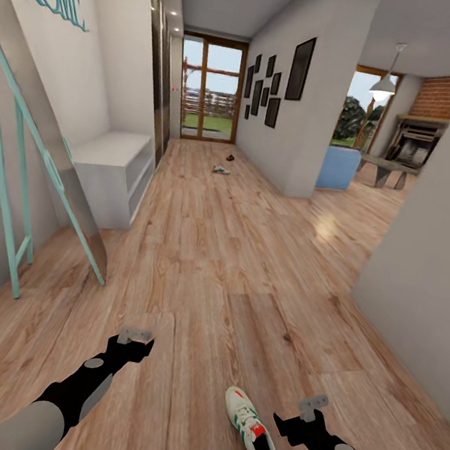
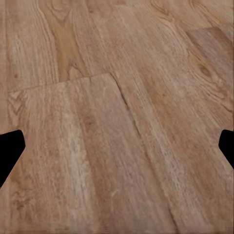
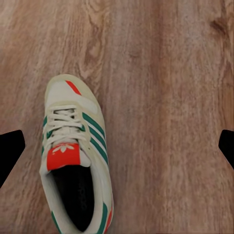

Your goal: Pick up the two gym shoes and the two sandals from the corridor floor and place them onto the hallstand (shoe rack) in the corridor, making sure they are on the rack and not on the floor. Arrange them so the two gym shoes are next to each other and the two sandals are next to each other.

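Observation:
One gym shoe [image 1: 251, 434], off-white with green stripes and a red tongue tab, lies on the corridor floor [image 1: 233, 269] just ahead of me, between my arms. In the right wrist view the same gym shoe [image 3: 73, 156] sits below and to one side of my open right gripper [image 3: 117, 146]. The right gripper [image 1: 311, 407] hovers beside the shoe, apart from it. My left gripper [image 1: 134, 338] is open over bare planks [image 2: 97, 136]. Far down the corridor lie a second gym shoe [image 1: 221, 170] and a small dark sandal [image 1: 230, 158]. The pale-grey hallstand [image 1: 114, 172] stands against the left wall.
A teal-framed mirror [image 1: 16, 172] leans on the left wall near me. A grey wall corner [image 1: 425, 284] closes in on the right. A glass door [image 1: 212, 93] ends the corridor, and a blue armchair [image 1: 338, 166] sits in the room to the right.

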